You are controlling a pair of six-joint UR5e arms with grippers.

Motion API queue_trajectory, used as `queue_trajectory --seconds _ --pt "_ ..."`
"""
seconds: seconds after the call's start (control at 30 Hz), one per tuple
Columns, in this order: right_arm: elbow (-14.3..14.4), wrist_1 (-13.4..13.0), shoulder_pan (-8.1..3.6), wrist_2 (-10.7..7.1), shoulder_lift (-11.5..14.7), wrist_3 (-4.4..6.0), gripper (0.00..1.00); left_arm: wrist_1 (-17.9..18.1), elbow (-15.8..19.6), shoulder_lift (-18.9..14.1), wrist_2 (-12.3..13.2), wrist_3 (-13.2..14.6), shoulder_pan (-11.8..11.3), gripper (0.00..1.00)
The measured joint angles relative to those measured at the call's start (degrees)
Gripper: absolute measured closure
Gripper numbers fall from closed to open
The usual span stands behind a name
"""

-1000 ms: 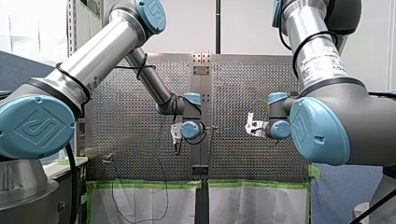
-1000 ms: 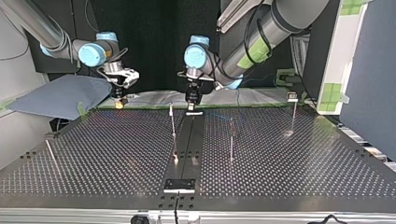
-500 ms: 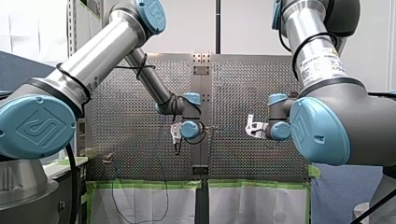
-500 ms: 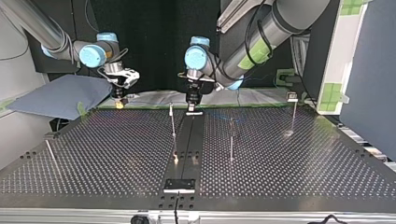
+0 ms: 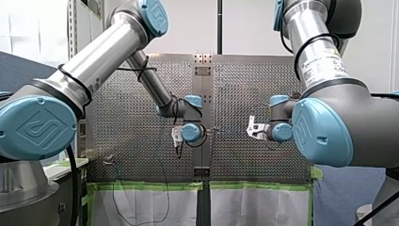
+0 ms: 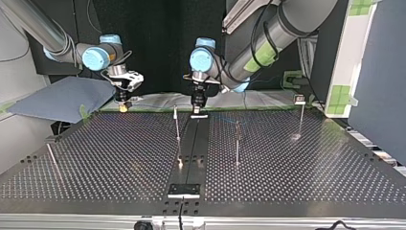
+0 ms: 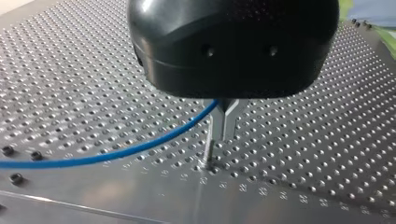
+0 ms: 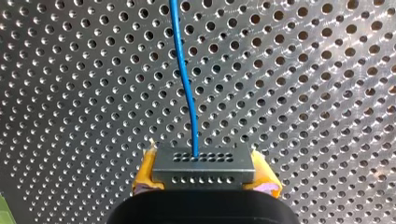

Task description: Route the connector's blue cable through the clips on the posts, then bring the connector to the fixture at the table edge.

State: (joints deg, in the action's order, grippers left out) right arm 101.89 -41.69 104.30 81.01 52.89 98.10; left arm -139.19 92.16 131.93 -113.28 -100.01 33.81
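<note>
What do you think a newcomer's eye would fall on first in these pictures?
The blue cable stands out most. In the right wrist view it runs out of the drilled metal connector, which my right gripper clamps between yellow pads. In the left wrist view my left gripper pinches the cable in its metal fingers, right beside a thin post standing on the perforated table.

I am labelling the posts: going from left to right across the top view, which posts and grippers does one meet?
Leaning post, my right gripper holding the connector, post left of the centre strip, my left gripper on the blue cable, post right of the strip, far post with a clip.
</note>
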Motion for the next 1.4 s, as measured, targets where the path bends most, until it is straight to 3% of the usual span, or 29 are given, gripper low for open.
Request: queue_trajectory --seconds 0.87,1.4 --pt "-1.6 0.9 -0.28 0.58 -0.1 0.26 1.0 -2.2 -4.0 1.2 1.2 -0.2 -2.0 1.0" --pt "-3.5 2.1 -0.96 1.33 -0.2 0.28 1.0 -2.7 -4.4 1.2 2.1 0.3 -3.0 1.0"
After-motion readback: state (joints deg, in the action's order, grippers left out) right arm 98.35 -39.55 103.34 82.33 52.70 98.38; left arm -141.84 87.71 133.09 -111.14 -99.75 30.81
